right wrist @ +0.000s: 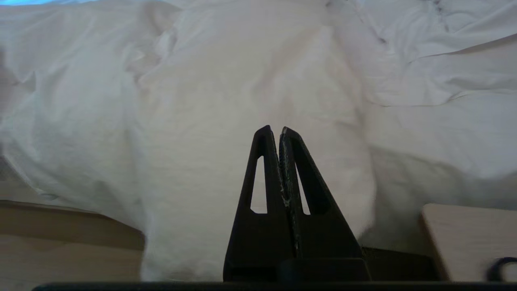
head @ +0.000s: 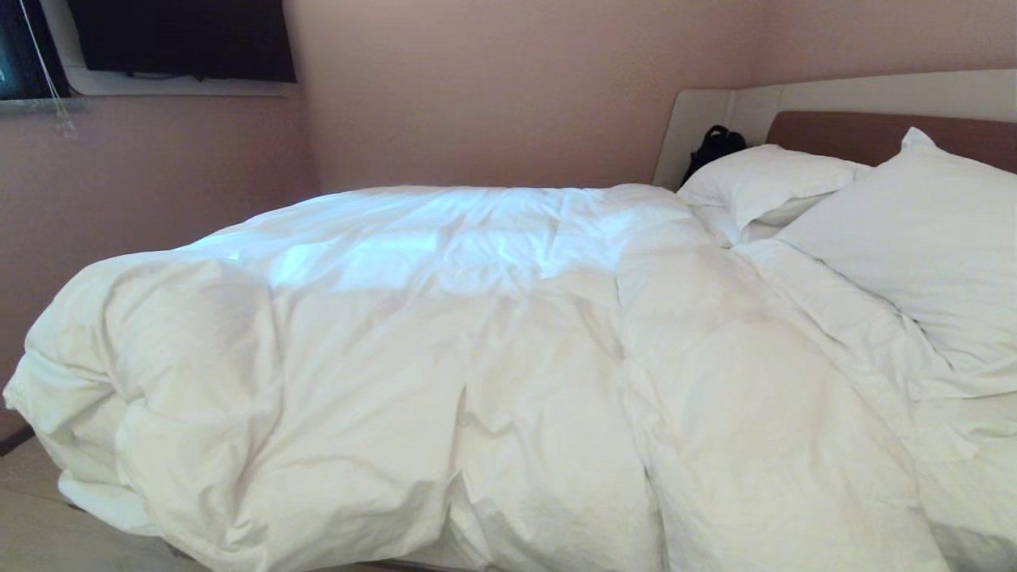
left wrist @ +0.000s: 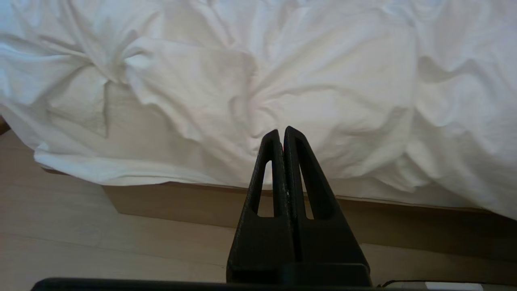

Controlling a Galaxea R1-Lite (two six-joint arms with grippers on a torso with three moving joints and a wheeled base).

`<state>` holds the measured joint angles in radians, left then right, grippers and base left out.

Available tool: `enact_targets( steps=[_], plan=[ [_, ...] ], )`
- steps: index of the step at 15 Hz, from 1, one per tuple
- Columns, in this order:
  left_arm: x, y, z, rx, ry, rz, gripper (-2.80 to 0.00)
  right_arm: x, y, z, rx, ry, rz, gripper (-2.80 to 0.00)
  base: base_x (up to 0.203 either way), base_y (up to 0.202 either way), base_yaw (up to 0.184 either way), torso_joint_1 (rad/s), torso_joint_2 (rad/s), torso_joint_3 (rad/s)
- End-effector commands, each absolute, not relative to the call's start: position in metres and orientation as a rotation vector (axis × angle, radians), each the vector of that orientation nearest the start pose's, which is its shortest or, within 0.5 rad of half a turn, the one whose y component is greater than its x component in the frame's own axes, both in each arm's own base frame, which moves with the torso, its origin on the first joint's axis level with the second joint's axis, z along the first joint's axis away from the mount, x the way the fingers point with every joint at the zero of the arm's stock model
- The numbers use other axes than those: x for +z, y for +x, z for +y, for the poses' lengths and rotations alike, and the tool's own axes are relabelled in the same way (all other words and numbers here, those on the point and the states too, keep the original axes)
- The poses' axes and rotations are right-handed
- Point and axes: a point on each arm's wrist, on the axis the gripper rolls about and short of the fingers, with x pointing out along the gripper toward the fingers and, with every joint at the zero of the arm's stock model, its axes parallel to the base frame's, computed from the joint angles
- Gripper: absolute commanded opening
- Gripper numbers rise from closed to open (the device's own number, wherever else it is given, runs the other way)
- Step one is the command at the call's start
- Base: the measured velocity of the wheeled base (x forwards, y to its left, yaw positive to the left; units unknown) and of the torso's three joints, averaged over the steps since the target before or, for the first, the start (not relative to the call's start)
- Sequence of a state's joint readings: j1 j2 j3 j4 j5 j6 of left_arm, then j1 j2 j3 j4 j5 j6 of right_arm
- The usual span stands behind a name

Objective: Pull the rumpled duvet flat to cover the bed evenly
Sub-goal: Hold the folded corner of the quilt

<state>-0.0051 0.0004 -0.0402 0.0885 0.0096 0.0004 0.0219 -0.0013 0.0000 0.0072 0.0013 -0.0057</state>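
The puffy white duvet (head: 445, 357) lies rumpled across the bed, bunched into thick folds at the near left corner and hanging over the near side. The bed's beige headboard (head: 834, 99) with its brown padded centre stands at the far right. Neither gripper shows in the head view. My left gripper (left wrist: 281, 130) is shut and empty, held short of the duvet's hanging edge (left wrist: 202, 121) above the bed's beige base (left wrist: 181, 202). My right gripper (right wrist: 274, 129) is shut and empty too, pointing at a hanging fold of the duvet (right wrist: 242, 101).
Two white pillows (head: 914, 238) lean at the headboard, with a black bag (head: 715, 147) behind them. A dark screen (head: 183, 40) hangs on the pink wall at the far left. Pale wood floor (left wrist: 80, 242) runs along the bed. A light wooden block (right wrist: 468, 238) sits by my right gripper.
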Motion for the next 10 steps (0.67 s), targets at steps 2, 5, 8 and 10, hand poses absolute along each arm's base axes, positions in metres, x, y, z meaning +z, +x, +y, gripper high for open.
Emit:
enact_targets(
  steps=[2,5,8,10],
  plan=[
    [0.0774,-0.026,0.0004,0.006,0.0,0.051,-2.8,0.0747,-0.0228,-0.0005,0.025,-0.006,0.008,-2.8,0.0,0.193,0.002,0.004,0.0,0.003],
    [0.0774,-0.026,0.0003,0.007,0.0,0.051,-2.8,0.0747,-0.0228,-0.0005,0.025,-0.006,0.008,-2.8,0.0,0.195,0.001,0.002,0.0,-0.001],
    [0.0774,-0.026,0.0004,0.006,0.0,0.051,-2.8,0.0747,-0.0228,-0.0005,0.025,-0.006,0.008,-2.8,0.0,0.194,0.0,0.002,0.0,0.003],
    [0.0774,-0.026,0.0004,0.006,0.002,0.051,-2.8,0.0747,-0.0228,-0.0005,0.025,-0.006,0.008,-2.8,0.0,0.197,-0.001,0.005,0.0,0.002]
  ],
)
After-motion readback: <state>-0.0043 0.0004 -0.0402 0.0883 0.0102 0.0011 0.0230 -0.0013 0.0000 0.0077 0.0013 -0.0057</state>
